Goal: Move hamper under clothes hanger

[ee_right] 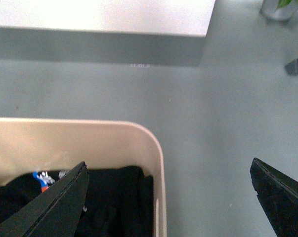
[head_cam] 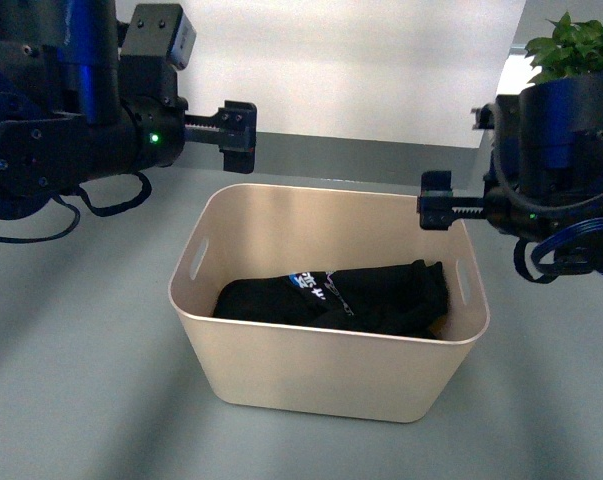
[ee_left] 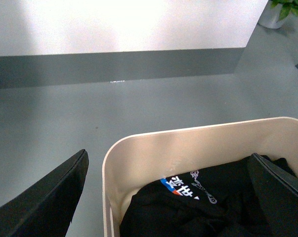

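Observation:
The beige hamper [head_cam: 321, 385] stands on the grey floor in the middle of the front view, with black clothes [head_cam: 366, 295] lying in it. My left gripper [head_cam: 236, 135] hovers open above its far left corner. In the left wrist view the hamper [ee_left: 188, 145] has one finger [ee_left: 55, 197] outside its wall and the other over the clothes [ee_left: 198, 212]. My right gripper [head_cam: 436, 213] is open at the right rim. In the right wrist view it [ee_right: 168, 163] straddles the hamper's [ee_right: 64, 143] right wall. The clothes hanger is out of view.
A potted green plant [head_cam: 576, 45] stands at the back right, its pot [ee_left: 272, 17] by the wall. A white wall with a grey skirting [head_cam: 381, 155] runs behind the hamper. A dark object [ee_right: 297, 64] shows at the floor's far right edge.

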You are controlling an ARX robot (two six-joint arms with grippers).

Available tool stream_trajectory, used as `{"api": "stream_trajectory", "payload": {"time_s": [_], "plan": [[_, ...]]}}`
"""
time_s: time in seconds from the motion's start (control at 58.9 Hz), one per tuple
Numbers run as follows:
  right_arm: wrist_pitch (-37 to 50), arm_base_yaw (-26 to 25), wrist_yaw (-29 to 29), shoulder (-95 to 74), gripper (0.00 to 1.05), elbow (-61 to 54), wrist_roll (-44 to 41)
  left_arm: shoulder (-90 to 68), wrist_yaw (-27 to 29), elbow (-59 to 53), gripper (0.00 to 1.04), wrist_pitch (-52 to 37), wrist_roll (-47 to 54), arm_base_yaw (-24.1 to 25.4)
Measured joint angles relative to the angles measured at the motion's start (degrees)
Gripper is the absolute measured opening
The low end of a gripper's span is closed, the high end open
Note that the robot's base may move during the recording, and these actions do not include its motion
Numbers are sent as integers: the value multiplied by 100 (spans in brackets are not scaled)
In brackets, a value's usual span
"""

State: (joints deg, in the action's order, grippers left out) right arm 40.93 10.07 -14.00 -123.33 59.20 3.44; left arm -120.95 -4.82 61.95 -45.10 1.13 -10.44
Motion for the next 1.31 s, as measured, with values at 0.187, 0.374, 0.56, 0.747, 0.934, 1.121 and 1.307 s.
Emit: {"api": "stream_trajectory", "payload": {"time_s": [0.187,0.374,0.56,0.747,0.934,1.121,1.307], "plan": [[903,66,-205,1532,97,-1027,-168,1366,-173,-942,98,-369,-343,57],[1668,369,-330,2964,91,-2339,-264,3071,1357,-2590,70,-890,-236,42],[1755,262,249,3779,66,-3182,-321,3932,1268,-3569,44,-1069,-210,251],[1786,-101,487,4527,33,-4100,-323,4577,1058,-4391,11,-1099,-205,417],[1687,-286,715,5202,5,-4623,-323,5209,938,-4898,4,-1043,-203,566],[1749,-476,872,5729,2,-5145,-341,5904,503,-5342,4,-765,-186,914],[1272,-914,1368,6516,2,-5547,-341,6380,479,-5845,4,-765,-184,1029]]}}
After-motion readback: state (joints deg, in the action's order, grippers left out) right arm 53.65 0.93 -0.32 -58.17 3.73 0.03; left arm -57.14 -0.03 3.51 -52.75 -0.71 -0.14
